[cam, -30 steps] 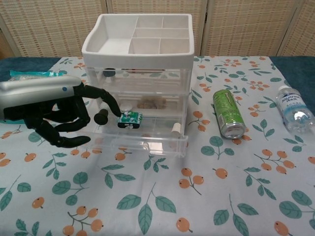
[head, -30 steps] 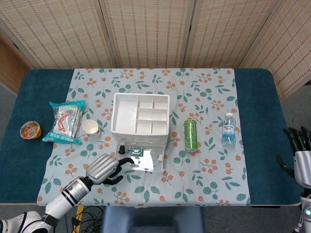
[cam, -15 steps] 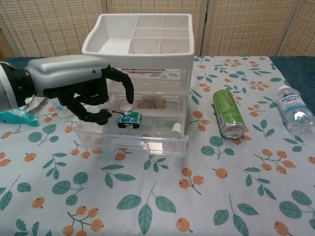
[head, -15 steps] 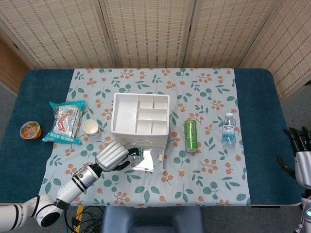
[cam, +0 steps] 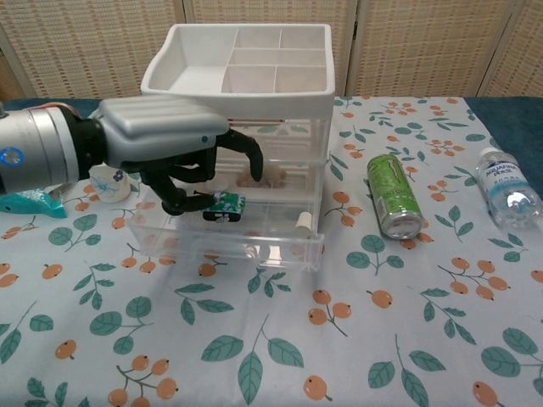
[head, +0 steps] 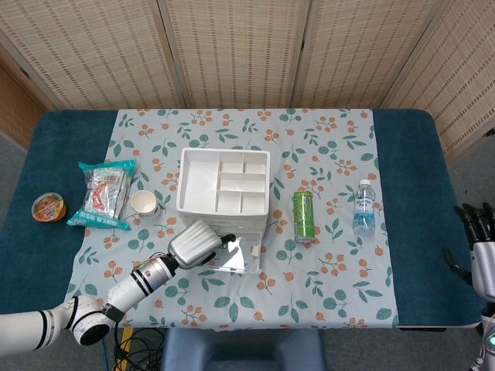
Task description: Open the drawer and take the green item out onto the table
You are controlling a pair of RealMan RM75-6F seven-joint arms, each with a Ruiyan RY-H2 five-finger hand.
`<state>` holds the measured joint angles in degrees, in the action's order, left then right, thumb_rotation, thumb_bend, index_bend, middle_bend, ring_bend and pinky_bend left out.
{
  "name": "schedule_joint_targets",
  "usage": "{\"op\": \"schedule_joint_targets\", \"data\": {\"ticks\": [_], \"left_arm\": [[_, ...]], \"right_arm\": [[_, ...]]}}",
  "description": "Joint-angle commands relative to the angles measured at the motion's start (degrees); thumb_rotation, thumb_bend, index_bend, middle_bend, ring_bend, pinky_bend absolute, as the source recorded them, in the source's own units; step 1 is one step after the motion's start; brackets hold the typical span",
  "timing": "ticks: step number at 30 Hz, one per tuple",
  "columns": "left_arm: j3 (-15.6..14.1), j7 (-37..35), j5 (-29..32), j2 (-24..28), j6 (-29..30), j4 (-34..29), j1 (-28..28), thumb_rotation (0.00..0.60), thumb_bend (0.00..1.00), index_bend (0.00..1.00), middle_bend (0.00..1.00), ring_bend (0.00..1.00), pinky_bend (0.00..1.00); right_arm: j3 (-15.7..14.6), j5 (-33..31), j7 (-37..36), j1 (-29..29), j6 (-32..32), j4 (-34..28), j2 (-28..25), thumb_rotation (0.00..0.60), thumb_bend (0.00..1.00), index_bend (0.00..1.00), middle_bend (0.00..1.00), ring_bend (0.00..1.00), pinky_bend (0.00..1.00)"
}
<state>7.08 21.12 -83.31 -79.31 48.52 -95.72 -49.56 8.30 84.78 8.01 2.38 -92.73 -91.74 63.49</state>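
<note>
Drawer box: a white and see-through box of drawers (cam: 254, 110) stands in the middle of the flowery cloth (cam: 356, 339). Its top is a white tray with little sections.
Open drawer: the bottom drawer (cam: 254, 242) is pulled out toward the robot. You can see into it from above.
Green item: a small green and white thing (cam: 226, 204) lies inside the open drawer, near the middle. It is also a tiny bit of green in the head view (head: 225, 240), mostly hidden.
Left hand: the left hand (cam: 174, 157) reaches over the open drawer, with dark fingers (cam: 246, 153) curled down. The fingertips are right at the green item. I cannot tell if they really have hold of it or only touch it. In the head view the left hand (head: 193, 245) covers the left part of the drawer.
Right hand: the right hand (head: 479, 251) is far off at the right edge of the table, with fingers apart and nothing in it.
Other things: a green can (cam: 393, 197) lies on the cloth just right of the drawers. A water bottle (cam: 507, 188) is further right. A paper cup (head: 145, 203), a snack bag (head: 104, 193) and a small round tub (head: 48, 207) are on the left.
</note>
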Motion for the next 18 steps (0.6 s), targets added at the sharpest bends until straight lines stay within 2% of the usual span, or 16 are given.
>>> {"op": "schedule_joint_targets", "data": {"ticks": [1,10,18], "left_arm": [[-0.3,2.5,-0.3,-0.4,-0.6,1.1,-0.9,0.600,0.38,0.29,0.96,1.00,1.00],[-1.8,13.9,1.5,-0.7,-1.5,1.9,-2.2,0.600,0.38,0.26,0.96,1.00,1.00],[-2.3,21.8,5.9,-0.8,-2.2,0.6,-3.0,0.600,0.38,0.23,0.96,1.00,1.00]], "right_arm": [[0.0,0.0,-0.1,-0.1,-0.1,0.0,0.0,0.600,0.31,0.13,0.16,0.10,0.18],[-0.1,-0.2,-0.1,-0.3,-0.1,0.0,-0.2,0.600,0.31,0.13,0.16,0.10,0.18],[0.0,-0.1,0.1,-0.1,0.1,-0.2,-0.2,0.600,0.31,0.13,0.16,0.11,0.18]]}}
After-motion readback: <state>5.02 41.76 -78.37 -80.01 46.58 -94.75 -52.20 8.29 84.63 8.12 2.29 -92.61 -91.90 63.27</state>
